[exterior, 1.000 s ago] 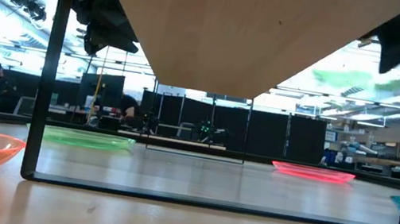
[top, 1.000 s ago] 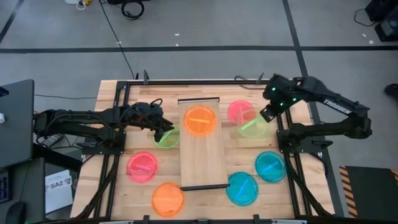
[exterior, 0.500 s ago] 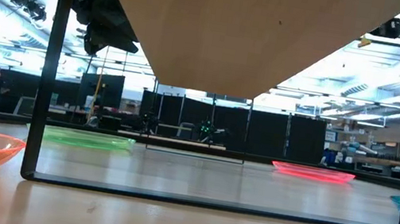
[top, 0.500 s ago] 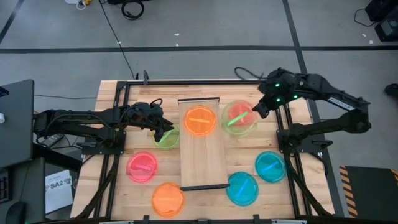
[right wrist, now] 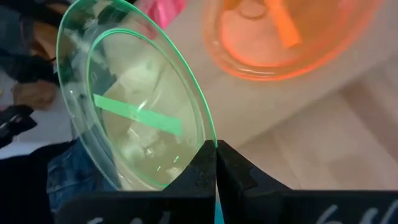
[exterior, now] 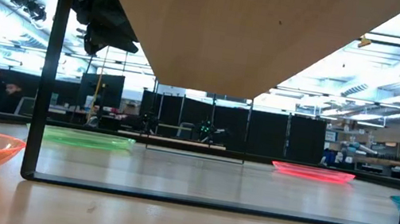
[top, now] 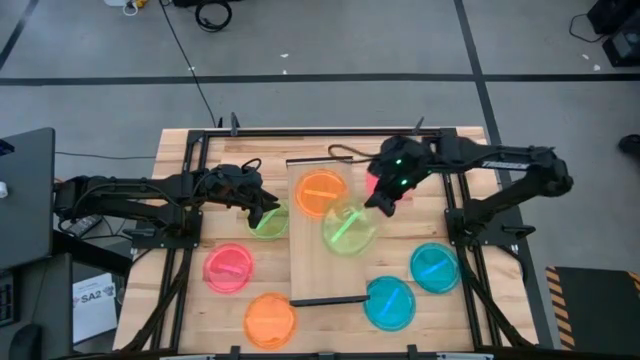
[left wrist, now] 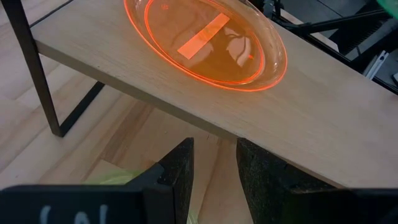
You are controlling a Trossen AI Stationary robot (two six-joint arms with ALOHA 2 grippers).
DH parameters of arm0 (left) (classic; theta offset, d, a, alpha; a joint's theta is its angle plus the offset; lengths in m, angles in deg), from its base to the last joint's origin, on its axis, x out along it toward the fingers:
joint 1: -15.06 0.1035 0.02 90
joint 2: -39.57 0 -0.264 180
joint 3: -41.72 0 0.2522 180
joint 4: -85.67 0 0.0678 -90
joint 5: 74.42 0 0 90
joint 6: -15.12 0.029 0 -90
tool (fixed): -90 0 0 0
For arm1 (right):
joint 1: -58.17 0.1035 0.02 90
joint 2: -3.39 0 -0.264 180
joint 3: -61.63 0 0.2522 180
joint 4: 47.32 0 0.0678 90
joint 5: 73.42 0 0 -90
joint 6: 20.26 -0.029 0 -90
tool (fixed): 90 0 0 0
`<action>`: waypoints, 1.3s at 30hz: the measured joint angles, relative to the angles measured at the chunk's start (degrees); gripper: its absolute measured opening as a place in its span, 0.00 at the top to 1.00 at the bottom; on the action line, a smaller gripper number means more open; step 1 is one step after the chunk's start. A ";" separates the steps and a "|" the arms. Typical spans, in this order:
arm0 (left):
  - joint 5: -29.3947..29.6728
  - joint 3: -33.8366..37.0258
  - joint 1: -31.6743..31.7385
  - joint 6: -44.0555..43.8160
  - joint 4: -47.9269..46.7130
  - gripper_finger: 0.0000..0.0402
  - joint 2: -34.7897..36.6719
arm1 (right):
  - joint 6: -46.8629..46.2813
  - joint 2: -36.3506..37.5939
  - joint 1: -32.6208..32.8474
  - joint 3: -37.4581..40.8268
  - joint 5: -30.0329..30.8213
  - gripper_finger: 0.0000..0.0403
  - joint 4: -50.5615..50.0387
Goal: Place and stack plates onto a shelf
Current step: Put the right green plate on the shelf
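The light-wood shelf (top: 325, 270) stands mid-table with one orange plate (top: 320, 193) on its far half. My right gripper (top: 381, 204) is shut on a lime green plate (top: 349, 228) that hovers over the shelf just near of the orange plate. My left gripper (top: 264, 209) is open and hangs above the far edge of the second green plate (top: 268, 223), which lies flat on the table left of the shelf. In the left wrist view its fingers (left wrist: 180, 171) stand apart before the shelf edge (left wrist: 348, 124). My right gripper pinches the green plate's rim (right wrist: 210, 140) between its two fingers, which meet on a single edge. The fingers come from the table's far right, slanting down. The plate is lifted clear and reaches out from the fingertips over the shelf board.
On the table lie a pink plate (top: 228, 267) and an orange plate (top: 270, 320) to the near left, two cyan plates (top: 388, 303) (top: 434, 267) to the near right, and a pink plate (top: 377, 180) partly under my right arm. The shelf's near half is bare.
My right gripper has carried the green plate from above the pink plate at the far right toward the table's left and near side, ending over the shelf beside the orange plate. It stayed shut on the rim. In the low view it passed out of sight behind the shelf board.
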 joint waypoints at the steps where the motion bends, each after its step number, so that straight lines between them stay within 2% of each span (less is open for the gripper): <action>1: -0.01 0.00 -0.02 0.00 0.00 0.68 0.00 | -0.01 -0.84 0.62 0.00 -0.06 0.99 0.91; 18: 0.00 0.00 -0.01 0.00 -0.02 0.68 0.01 | -2.47 -11.32 6.96 0.07 0.49 0.99 8.09; 39: 0.01 -0.02 -0.01 0.02 -0.59 0.68 0.00 | -2.95 -14.23 7.25 0.07 0.05 0.98 10.29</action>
